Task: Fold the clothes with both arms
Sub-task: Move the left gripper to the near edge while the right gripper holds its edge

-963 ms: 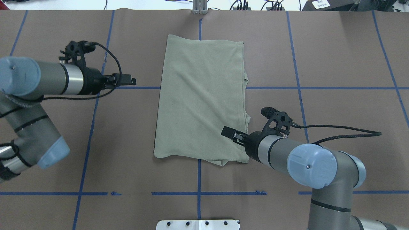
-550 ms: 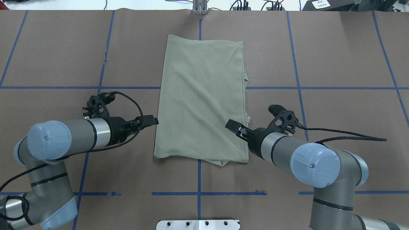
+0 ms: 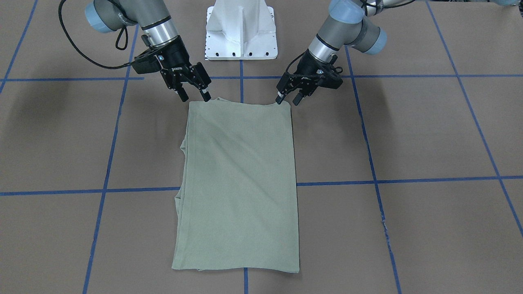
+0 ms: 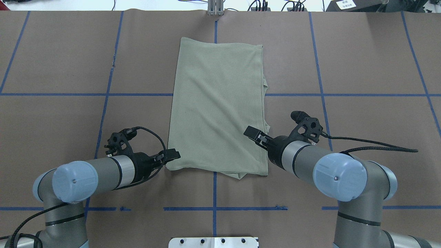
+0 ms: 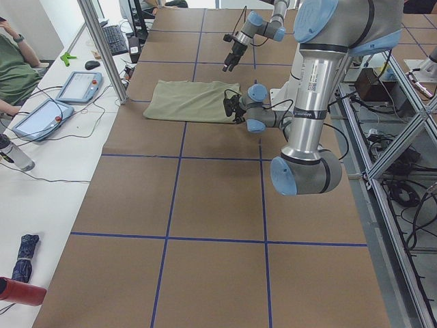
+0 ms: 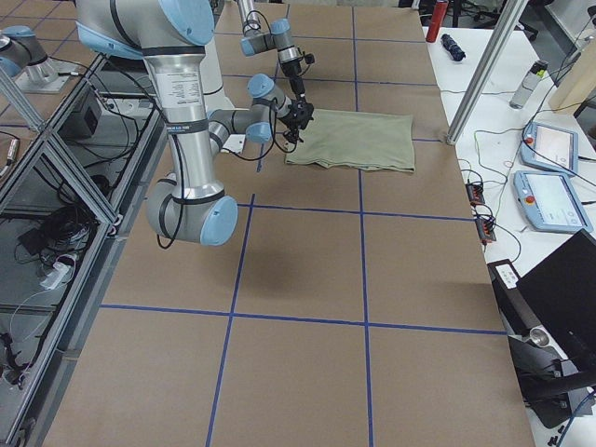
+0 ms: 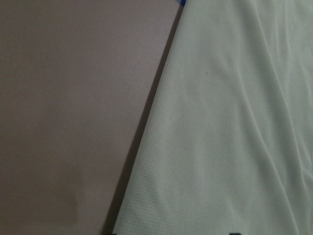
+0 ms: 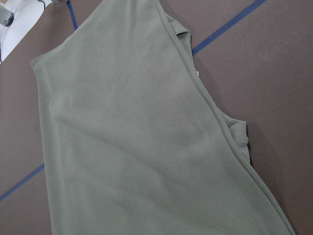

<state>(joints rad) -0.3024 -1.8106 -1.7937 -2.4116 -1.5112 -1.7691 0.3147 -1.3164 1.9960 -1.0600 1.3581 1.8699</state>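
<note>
The left arm (image 4: 103, 170) and right arm (image 4: 303, 160) held their jaws apart by the folded shirt's (image 4: 217, 106) lower corners. A white base (image 4: 213, 242) sat bottom centre on the blue-taped surface (image 4: 361, 69).

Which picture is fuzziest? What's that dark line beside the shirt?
Left wrist view is fuzziest: the shirt looks soft and pale; the dark line is its edge's shadow on the table. Right wrist view is sharper, showing the knit.
</note>
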